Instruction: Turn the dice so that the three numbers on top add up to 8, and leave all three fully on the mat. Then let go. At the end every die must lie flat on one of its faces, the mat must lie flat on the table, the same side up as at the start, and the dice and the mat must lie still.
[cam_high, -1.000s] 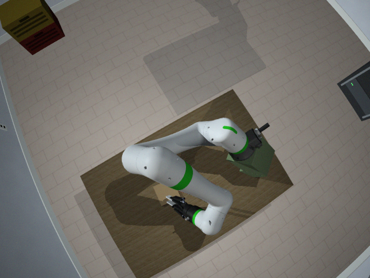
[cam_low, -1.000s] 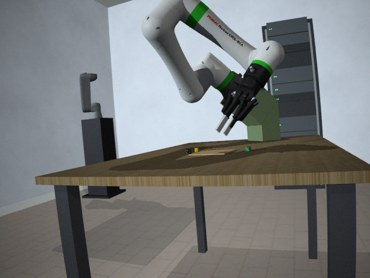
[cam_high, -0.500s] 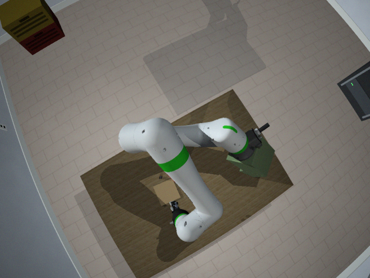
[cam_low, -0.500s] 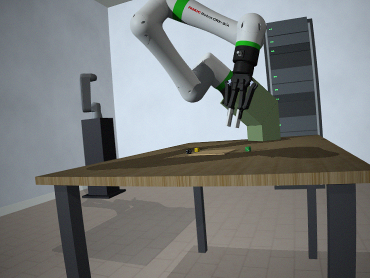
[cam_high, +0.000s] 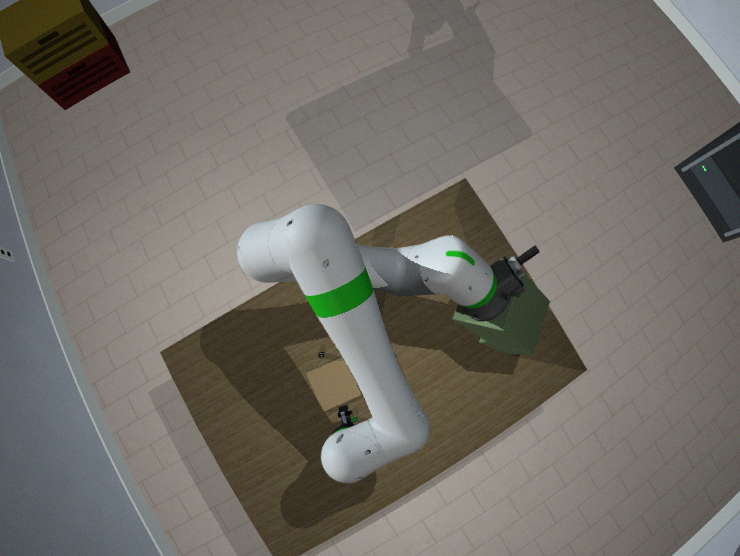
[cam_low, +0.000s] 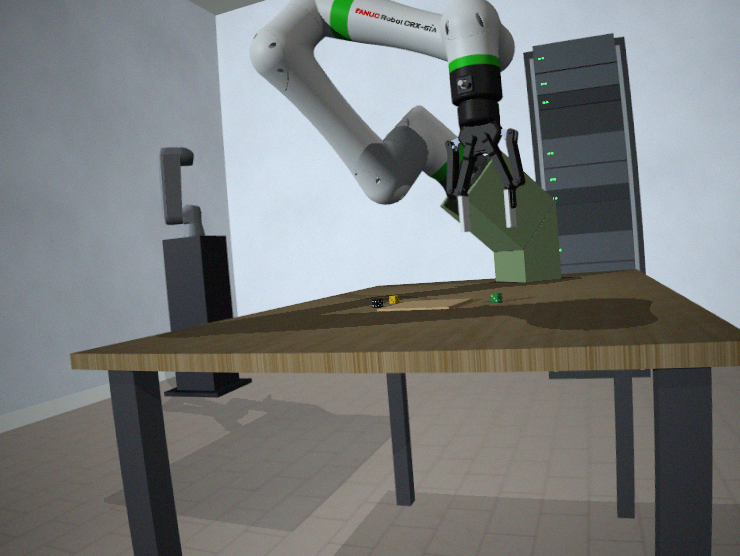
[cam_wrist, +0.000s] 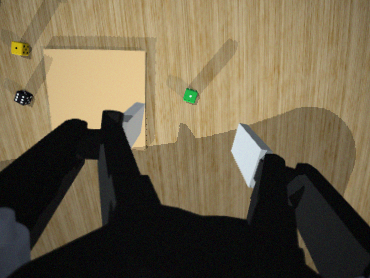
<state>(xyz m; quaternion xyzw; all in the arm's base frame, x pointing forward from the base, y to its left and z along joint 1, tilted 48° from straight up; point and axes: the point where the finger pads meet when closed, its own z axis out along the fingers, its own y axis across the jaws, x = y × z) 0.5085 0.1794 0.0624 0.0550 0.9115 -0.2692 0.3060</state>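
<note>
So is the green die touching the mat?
Apart. The wrist view shows bare wood between the green die and the mat.

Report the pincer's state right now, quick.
Pincer: open, holding nothing, high above the table.

Quick count – three dice on the desk (cam_low: 418, 343): one green die (cam_wrist: 190, 95), one yellow die (cam_wrist: 20, 48), one black die (cam_wrist: 23, 97). One tan mat (cam_wrist: 95, 85). One arm (cam_low: 382, 35) with one hand (cam_low: 485, 215) – two fingers on it.
</note>
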